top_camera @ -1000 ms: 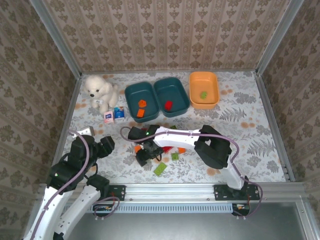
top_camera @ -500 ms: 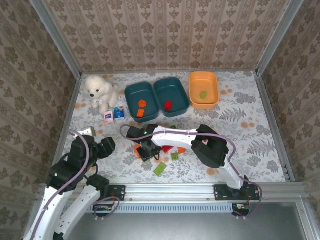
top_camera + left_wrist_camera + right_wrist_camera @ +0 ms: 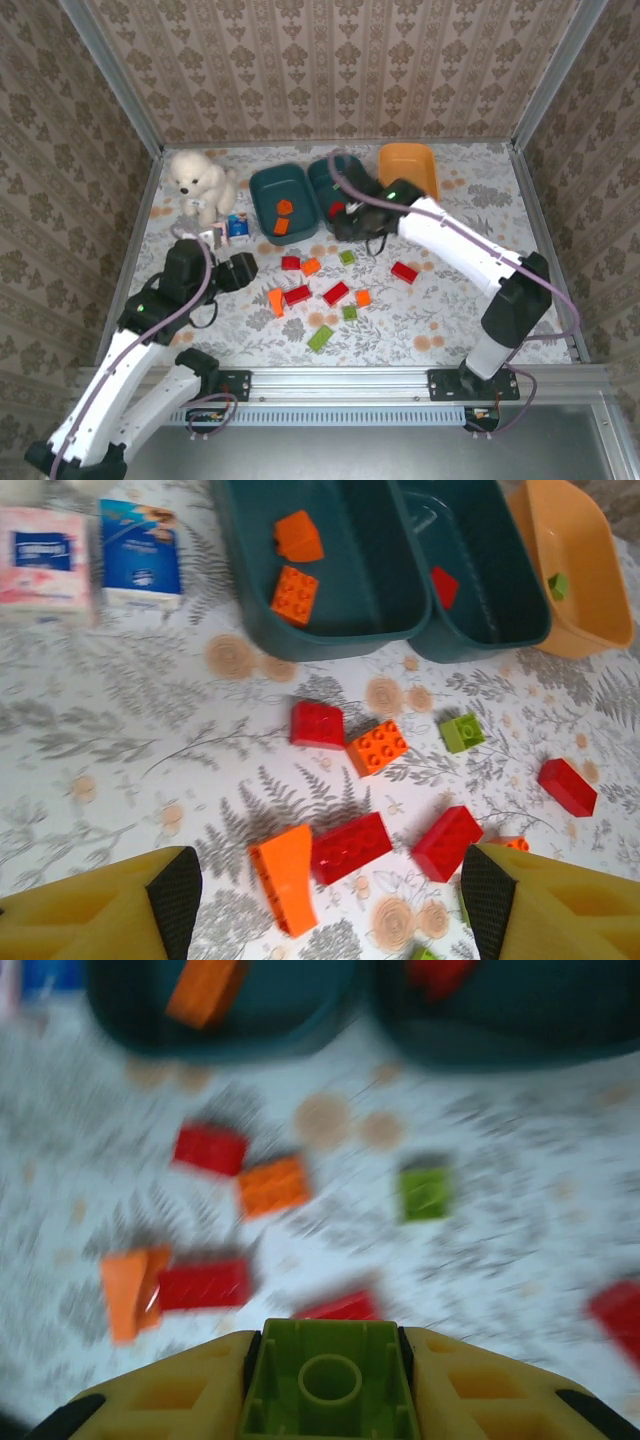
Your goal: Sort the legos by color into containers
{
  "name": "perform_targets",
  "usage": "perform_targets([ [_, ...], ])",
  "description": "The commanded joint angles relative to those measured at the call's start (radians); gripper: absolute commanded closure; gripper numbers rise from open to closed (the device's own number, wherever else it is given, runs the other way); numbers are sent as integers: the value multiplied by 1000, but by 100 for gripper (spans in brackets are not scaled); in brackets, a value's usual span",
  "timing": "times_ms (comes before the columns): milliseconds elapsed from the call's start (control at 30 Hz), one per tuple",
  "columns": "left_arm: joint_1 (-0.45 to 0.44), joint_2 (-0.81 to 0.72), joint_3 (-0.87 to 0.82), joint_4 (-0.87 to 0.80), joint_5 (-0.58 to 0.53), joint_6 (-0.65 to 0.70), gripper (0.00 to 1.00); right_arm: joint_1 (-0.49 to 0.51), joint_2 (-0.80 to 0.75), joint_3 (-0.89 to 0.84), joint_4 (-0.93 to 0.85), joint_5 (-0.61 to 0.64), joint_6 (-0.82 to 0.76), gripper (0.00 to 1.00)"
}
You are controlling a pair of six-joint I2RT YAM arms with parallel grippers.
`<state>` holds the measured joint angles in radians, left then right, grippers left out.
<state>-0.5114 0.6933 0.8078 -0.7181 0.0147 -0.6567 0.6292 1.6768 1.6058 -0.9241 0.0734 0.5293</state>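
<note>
Green brick (image 3: 328, 1380) is clenched between the right fingers (image 3: 170, 1390), in carry I think; next it needs the orange tray (image 3: 590, 620), beyond them rightward. Left fingers (image 3: 90, 910) hang released.

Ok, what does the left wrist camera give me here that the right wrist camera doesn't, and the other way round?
Left wrist adds the orange tray with a green brick lying in it, and the left gripper, open above the loose pieces.

Right wrist adds the right gripper, shut on a light green brick.

Shared: the left teal tray, the right teal tray, and in front of them the loose red brick, orange brick, small green brick and orange wedge.
</note>
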Motion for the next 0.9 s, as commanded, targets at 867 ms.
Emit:
perform_targets([
  [867, -130, 447, 204, 220, 24, 122, 27, -463, 692, 497, -74, -158, -85, 50],
])
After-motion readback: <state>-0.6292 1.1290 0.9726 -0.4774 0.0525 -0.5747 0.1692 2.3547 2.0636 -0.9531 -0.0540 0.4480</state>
